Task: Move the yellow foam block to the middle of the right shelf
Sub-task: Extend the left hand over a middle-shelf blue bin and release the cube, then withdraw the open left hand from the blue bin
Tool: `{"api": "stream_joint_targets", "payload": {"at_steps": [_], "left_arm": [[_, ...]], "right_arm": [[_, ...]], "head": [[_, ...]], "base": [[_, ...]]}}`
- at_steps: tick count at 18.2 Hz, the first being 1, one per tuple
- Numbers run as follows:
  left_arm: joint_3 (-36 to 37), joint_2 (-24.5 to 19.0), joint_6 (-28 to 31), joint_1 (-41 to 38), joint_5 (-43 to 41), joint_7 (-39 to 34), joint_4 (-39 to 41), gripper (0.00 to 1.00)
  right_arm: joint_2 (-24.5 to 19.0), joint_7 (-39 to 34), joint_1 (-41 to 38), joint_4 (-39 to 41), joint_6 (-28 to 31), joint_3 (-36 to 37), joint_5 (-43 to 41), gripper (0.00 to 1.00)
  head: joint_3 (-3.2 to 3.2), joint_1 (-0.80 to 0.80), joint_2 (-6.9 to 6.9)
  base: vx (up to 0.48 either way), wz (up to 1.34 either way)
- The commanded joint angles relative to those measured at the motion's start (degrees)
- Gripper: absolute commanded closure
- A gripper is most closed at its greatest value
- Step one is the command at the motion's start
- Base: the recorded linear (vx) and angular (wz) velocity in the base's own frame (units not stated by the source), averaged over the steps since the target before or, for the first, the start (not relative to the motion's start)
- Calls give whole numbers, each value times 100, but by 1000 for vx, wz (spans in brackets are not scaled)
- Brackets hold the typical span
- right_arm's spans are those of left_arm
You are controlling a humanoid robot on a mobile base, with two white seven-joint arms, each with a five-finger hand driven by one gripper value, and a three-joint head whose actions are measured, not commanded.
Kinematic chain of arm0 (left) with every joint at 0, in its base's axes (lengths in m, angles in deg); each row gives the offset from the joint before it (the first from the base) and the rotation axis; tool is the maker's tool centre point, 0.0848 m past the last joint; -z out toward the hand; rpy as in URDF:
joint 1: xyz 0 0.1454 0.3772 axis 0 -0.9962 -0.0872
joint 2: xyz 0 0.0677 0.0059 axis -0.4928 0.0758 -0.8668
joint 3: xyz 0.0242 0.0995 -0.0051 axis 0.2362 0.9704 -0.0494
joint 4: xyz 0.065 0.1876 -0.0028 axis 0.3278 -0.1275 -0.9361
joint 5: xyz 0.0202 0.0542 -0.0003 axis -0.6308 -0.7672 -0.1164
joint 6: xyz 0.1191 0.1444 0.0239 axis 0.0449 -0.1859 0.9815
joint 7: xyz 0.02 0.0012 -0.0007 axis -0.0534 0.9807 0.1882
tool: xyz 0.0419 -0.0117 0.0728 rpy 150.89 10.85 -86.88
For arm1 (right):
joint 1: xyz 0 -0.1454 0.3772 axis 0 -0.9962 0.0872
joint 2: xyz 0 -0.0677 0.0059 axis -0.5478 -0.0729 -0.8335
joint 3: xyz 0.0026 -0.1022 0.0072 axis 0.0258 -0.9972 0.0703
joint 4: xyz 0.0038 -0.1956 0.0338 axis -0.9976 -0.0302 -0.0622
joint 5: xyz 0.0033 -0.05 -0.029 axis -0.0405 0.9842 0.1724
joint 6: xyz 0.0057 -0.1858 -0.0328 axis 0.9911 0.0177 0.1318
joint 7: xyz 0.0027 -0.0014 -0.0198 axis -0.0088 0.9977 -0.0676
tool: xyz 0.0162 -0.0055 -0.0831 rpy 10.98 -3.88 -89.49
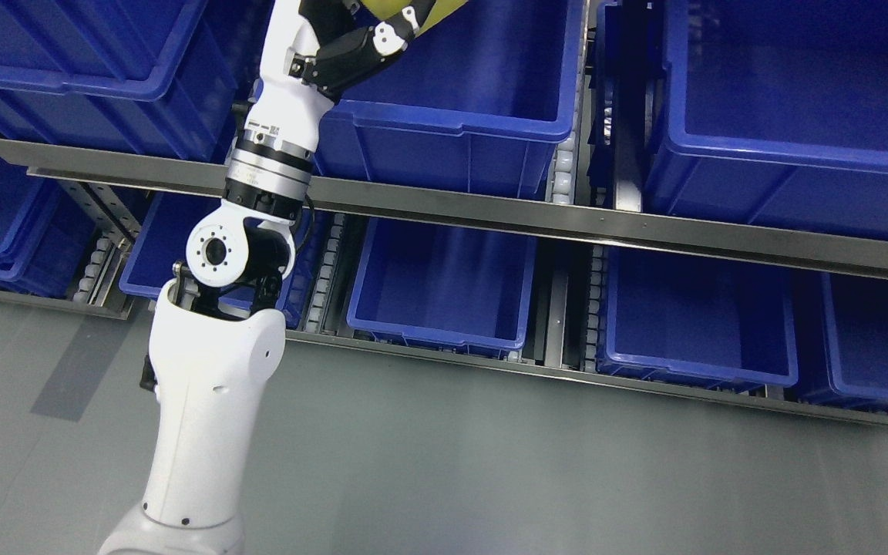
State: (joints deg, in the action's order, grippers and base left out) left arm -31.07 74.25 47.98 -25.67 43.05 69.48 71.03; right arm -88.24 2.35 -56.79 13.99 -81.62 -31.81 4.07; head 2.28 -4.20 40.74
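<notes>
My left arm rises from the bottom left to the top edge of the head view. Its hand [371,35] is curled around a yellow foam block [401,11], of which only a small strip shows at the top edge. Hand and block hang over the blue bin [459,131] in the middle of the upper shelf level. Most of the block and the fingertips are cut off by the frame. The right arm is out of view.
Blue bins fill both shelf levels: a large one at upper right [791,154], another at upper left [74,69], several on the lower level [444,293]. A metal shelf rail [567,223] crosses the picture. Grey floor [529,462] lies below.
</notes>
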Motion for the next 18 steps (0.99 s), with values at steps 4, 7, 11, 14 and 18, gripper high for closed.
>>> {"api": "stream_joint_targets", "payload": {"at_steps": [4,7,11,14,18], "left_arm": [[190,-100,1837,1220,3,-473,-114,64],[146,-100,2955,1476,-6,-1325,-473,57],[303,-100,3407,1670,-15,-1522,-1238,0],[365,-100,3381,1687,3,-1495,-1257,0],[348,-100,2357,1583,3,-1442,-1161,0]], "right_arm": [[100,-2,18,100,2,0,0,0],[100,-2,9,100,2,0,0,0],[100,-2,9,100,2,0,0,0],[100,-2,18,100,2,0,0,0],[100,-2,9,100,2,0,0,0]], "head": [[0,0,0],[0,0,0],[0,0,0],[0,0,0],[0,0,1]], "base": [[36,-120],[11,-35],[-6,18],[0,0],[0,0]]}}
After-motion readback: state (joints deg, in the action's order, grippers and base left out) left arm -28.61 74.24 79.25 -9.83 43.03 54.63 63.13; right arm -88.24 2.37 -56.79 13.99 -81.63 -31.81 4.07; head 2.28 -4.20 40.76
